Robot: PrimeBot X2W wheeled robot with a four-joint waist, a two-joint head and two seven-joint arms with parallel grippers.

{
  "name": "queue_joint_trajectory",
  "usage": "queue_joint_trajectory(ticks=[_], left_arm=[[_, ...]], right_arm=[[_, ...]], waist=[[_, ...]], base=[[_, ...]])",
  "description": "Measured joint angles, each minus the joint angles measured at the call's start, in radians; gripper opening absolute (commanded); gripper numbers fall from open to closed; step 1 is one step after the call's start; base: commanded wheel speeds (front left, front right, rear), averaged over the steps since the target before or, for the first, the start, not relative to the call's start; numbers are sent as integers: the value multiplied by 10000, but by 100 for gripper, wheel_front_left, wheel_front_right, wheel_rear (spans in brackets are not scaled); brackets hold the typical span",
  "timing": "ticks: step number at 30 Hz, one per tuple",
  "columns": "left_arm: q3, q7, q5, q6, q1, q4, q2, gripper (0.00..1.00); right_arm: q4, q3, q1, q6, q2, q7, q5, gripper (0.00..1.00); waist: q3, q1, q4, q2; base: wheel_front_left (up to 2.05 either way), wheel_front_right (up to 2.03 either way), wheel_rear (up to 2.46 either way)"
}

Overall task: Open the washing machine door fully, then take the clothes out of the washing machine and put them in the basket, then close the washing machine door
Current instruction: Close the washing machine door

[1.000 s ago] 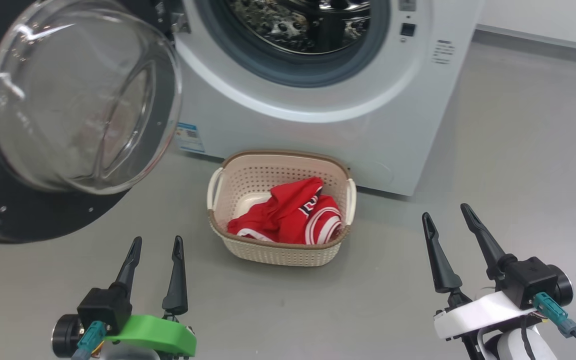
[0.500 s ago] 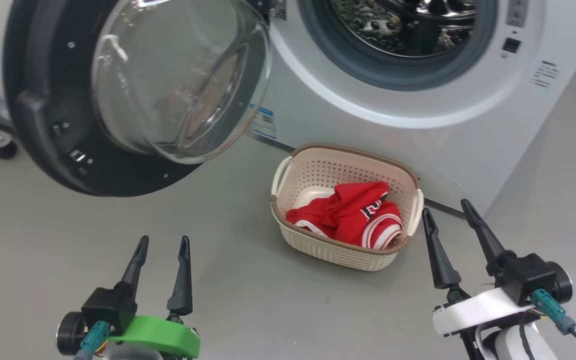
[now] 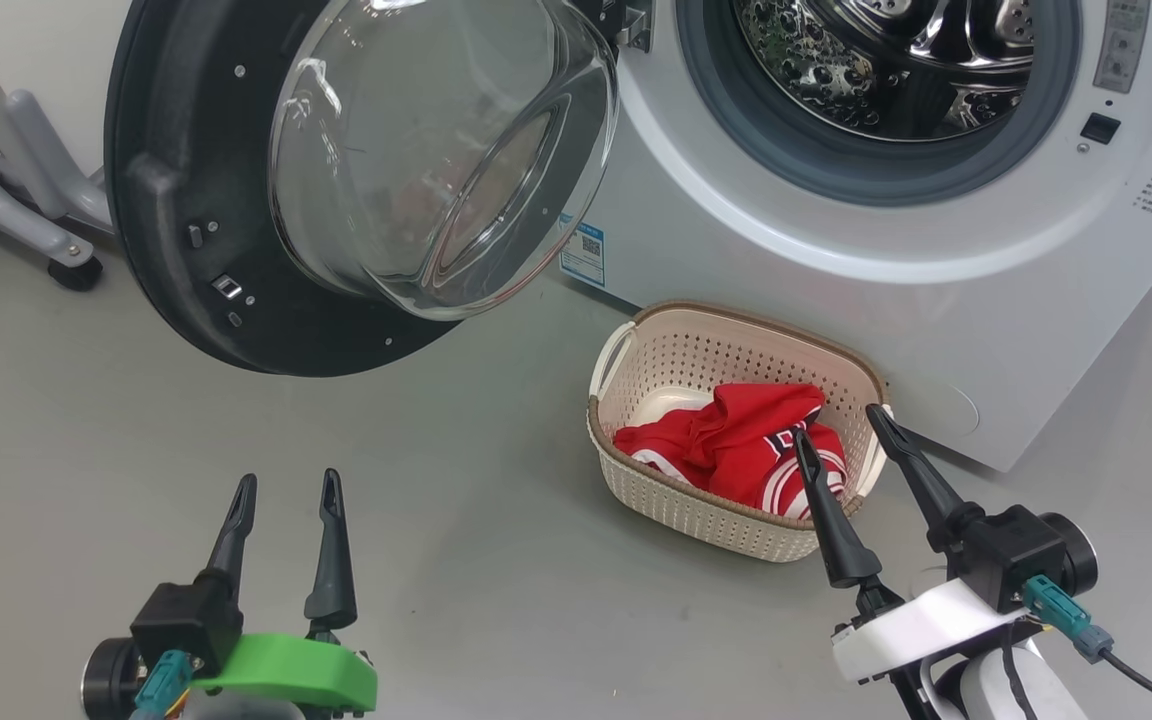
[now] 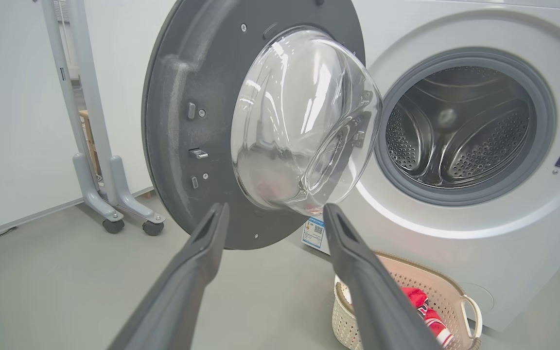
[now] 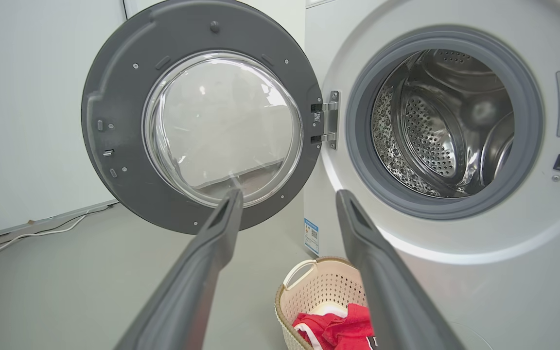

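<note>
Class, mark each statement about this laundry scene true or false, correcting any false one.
1. The big round black-rimmed glass washing machine door stands open. True.
2. The cream perforated plastic basket sits on the grey floor before the large white washing machine. True.
3. The bright red clothes hang from the door. False: they lie in the basket.
4. The left gripper is shut on a garment. False: it is open and empty.
</note>
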Motion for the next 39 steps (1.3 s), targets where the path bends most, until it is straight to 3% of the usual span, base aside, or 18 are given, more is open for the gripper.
queue_joint_trajectory(ticks=[39], left_arm=[[15, -2, 54, 31, 142, -234, 4, 100]], right_arm=[[157, -65, -29, -13, 15, 0, 19, 100]], waist=[[-114, 0, -61, 0]], base=[[0, 0, 0]])
